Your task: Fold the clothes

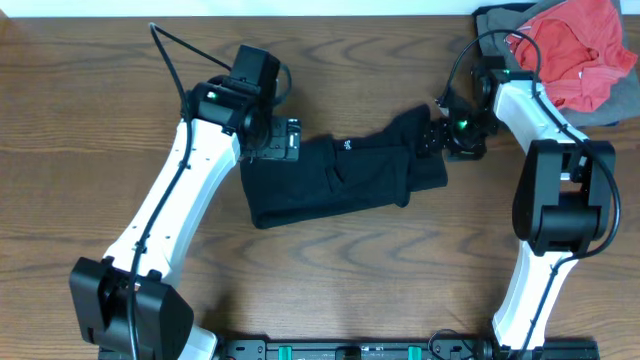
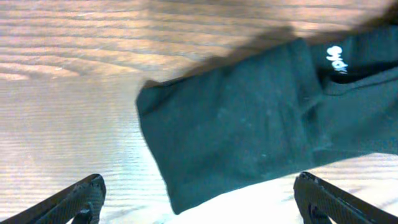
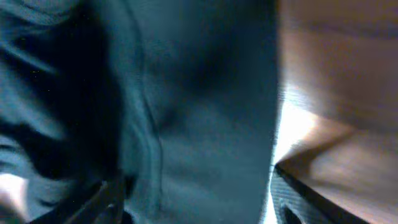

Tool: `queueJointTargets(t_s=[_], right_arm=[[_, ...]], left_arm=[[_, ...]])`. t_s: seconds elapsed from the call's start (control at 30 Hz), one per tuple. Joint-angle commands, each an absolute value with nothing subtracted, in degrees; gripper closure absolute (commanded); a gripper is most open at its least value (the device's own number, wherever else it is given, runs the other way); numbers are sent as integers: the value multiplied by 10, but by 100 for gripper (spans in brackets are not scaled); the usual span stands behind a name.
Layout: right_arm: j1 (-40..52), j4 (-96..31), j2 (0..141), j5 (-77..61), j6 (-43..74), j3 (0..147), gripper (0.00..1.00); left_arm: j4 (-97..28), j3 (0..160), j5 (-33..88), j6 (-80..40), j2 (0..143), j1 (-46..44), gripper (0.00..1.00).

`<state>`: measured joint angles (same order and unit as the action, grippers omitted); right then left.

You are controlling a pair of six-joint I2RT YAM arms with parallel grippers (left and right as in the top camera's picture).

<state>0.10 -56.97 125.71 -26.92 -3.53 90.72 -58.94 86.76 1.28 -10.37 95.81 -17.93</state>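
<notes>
The black T-shirt (image 1: 330, 180) lies as a folded band across the middle of the wooden table, its small white logo (image 1: 345, 145) near the top edge. My left gripper (image 1: 283, 140) is open at the shirt's upper left end. In the left wrist view its fingers (image 2: 202, 205) are spread wide and empty, with the shirt's corner (image 2: 249, 124) and logo (image 2: 336, 56) lying ahead of them. My right gripper (image 1: 432, 136) is at the shirt's bunched right end. In the right wrist view its fingers (image 3: 199, 202) are spread, with black fabric (image 3: 205, 112) filling the space between them.
A red garment (image 1: 575, 50) lies on a grey garment (image 1: 497, 20) at the back right corner, just behind the right arm. Bare wooden table (image 1: 80, 120) surrounds the shirt. The arm bases stand at the front edge.
</notes>
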Motion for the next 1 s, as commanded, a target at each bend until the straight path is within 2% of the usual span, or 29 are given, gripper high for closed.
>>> queueJointTargets(t_s=[0.0,0.07,0.2,0.23,0.4,0.57,0.87,0.93,0.97], right_arm=[[4,-530,1277,-367,-39,847,36],[4,-509,1277,-382,-32,830,49],[-3,-485,1277,-379,-22,818,93],[-8,-482,1277,-379,-22,818,99],[-41,-498,1275,-380,-25,840,99],[-73,-552,1240,-376,-76,872,99],[-59,-611,1110,-303,-108,900,99],[-49,-609,1102,-284,-101,899,80],[-44,-610,1103,-283,-99,898,67]], left_arm=[[-593,875,-7,-94,957,-170,2],[-593,875,-7,-95,957,-167,2],[-593,875,-7,-94,957,-164,2],[-593,875,-7,-94,957,-164,2],[-593,875,-8,-94,957,-164,2],[-593,875,-27,-94,957,-164,2],[-591,875,-52,-95,957,-130,2],[-591,875,-52,-95,957,-112,2],[-591,875,-52,-95,957,-102,2]])
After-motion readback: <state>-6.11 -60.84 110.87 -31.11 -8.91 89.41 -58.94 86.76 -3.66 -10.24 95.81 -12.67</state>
